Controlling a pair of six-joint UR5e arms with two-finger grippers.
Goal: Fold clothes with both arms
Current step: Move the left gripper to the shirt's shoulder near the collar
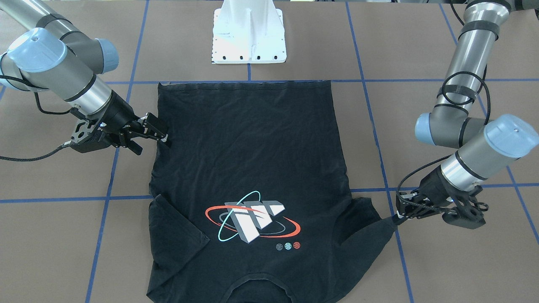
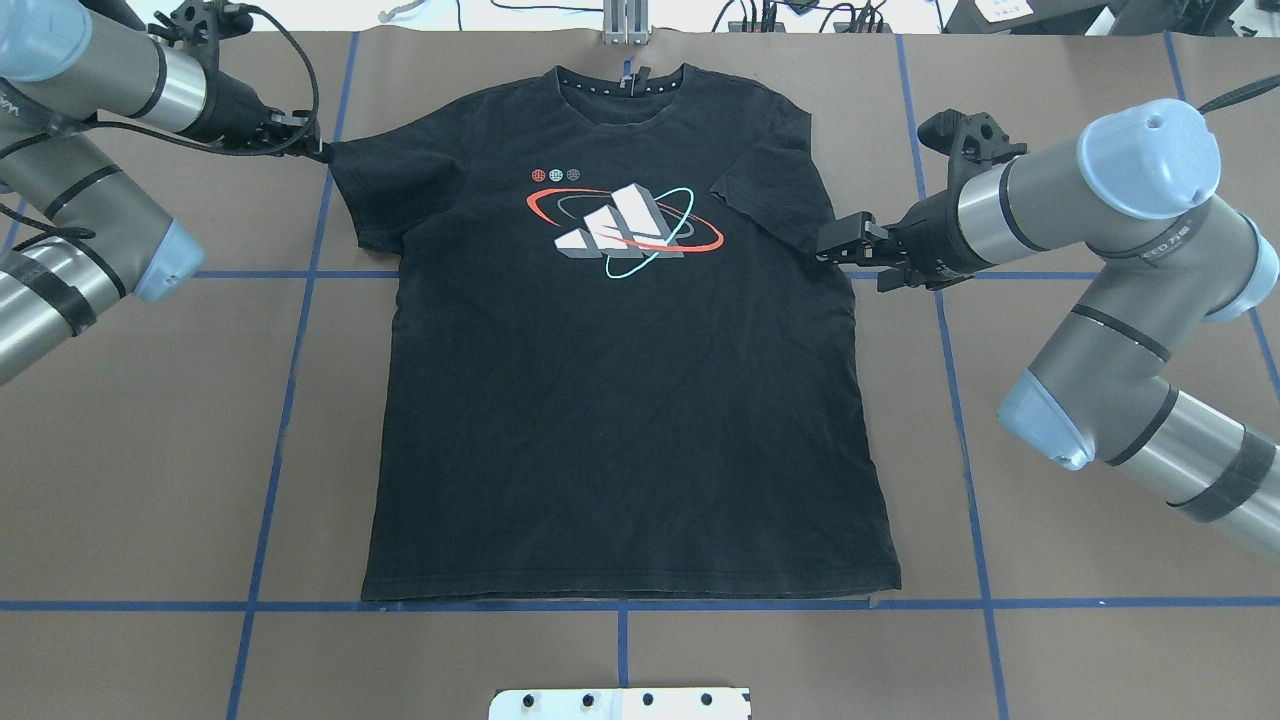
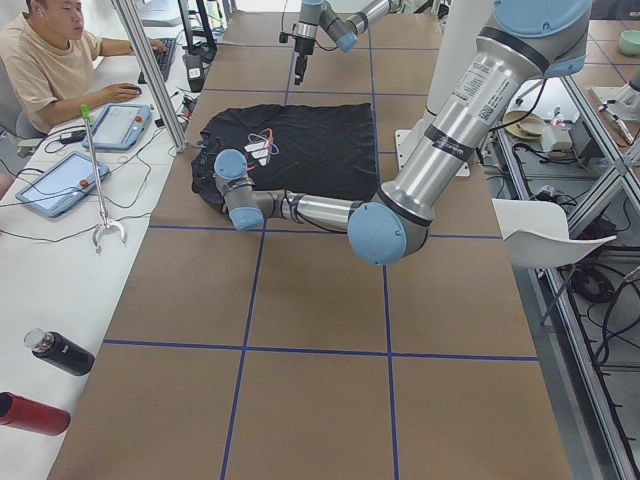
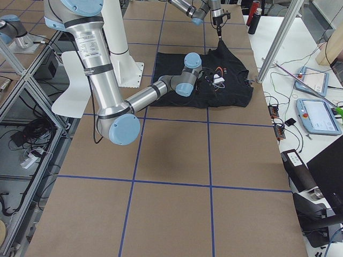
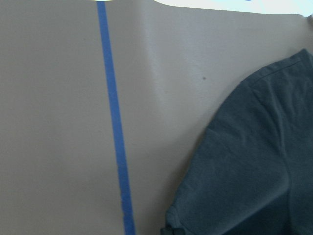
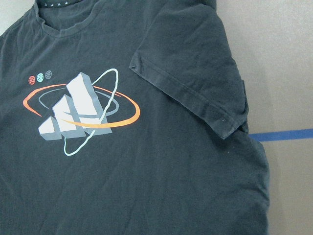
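**A:** Status on the fold?

**B:** T-shirt point(image 2: 620, 400) is flat on the table point(image 2: 1050, 650) with the print point(image 2: 625, 225) up. The hem is the edge nearest the white base point(image 1: 248, 38), the collar the edge farthest from it. Left gripper point(image 2: 312, 150) is pinched closed on the tip of the left sleeve point(image 2: 350, 190), out at the end away from the base, and the cloth there is drawn to a point. Right gripper point(image 2: 830, 248) is at the opposite side edge, nearer the base than the left one. Its jaws look parted, with the fingers above the edge and nothing clearly held.

**A:** What's the step, and how should it go?

**B:** My read is that the left sleeve gets folded in.
- Lift the tip low and carry it toward the print, parallel to the base's front.
- Lay it down to mirror the right sleeve point(image 2: 770, 200), which lies turned in over the chest.
- Have the right gripper pin its edge first, or the body may slide.

**A:** Fabric?

**B:** Thin matte black knit with fine wrinkles. It's limp, so expect sag. The cuffs are stitched, and the print is flat grey-white blocks with red and teal rings. The table is smooth brown with blue tape lines point(image 2: 290, 400).
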